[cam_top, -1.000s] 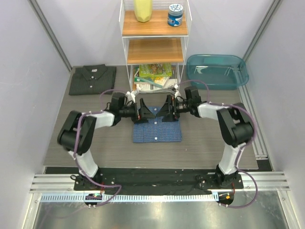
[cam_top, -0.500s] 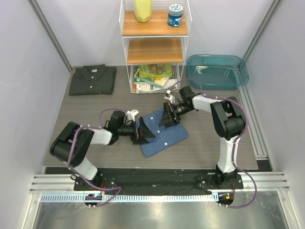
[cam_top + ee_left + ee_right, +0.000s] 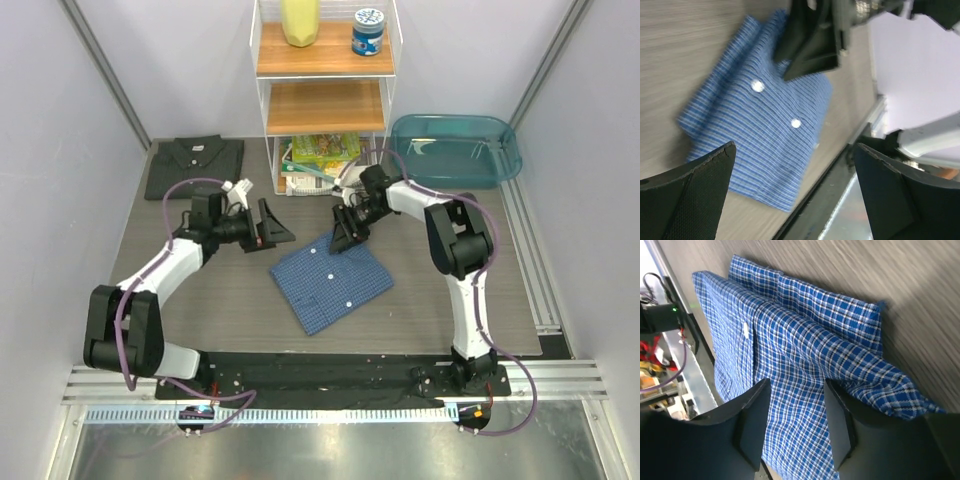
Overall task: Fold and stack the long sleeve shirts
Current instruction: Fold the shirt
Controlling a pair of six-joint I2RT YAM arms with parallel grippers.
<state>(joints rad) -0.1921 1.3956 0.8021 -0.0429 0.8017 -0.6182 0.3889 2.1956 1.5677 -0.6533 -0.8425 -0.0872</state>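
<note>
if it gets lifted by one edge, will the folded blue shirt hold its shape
Probably floppy: the blue shirt is thin cloth, one corner puckered in the right wrist view. Likely light. Lying flat, it should slide, not roll.

Top view: I look steeply down from the near side over the whole table (image 3: 440,300). Both wrist views sit close over the blue shirt (image 3: 760,140), which all three share.

My lab test cell: plain pale partition walls (image 3: 60,150) flank me, ribbed aluminium rail (image 3: 560,382) at six o'clock.
</note>
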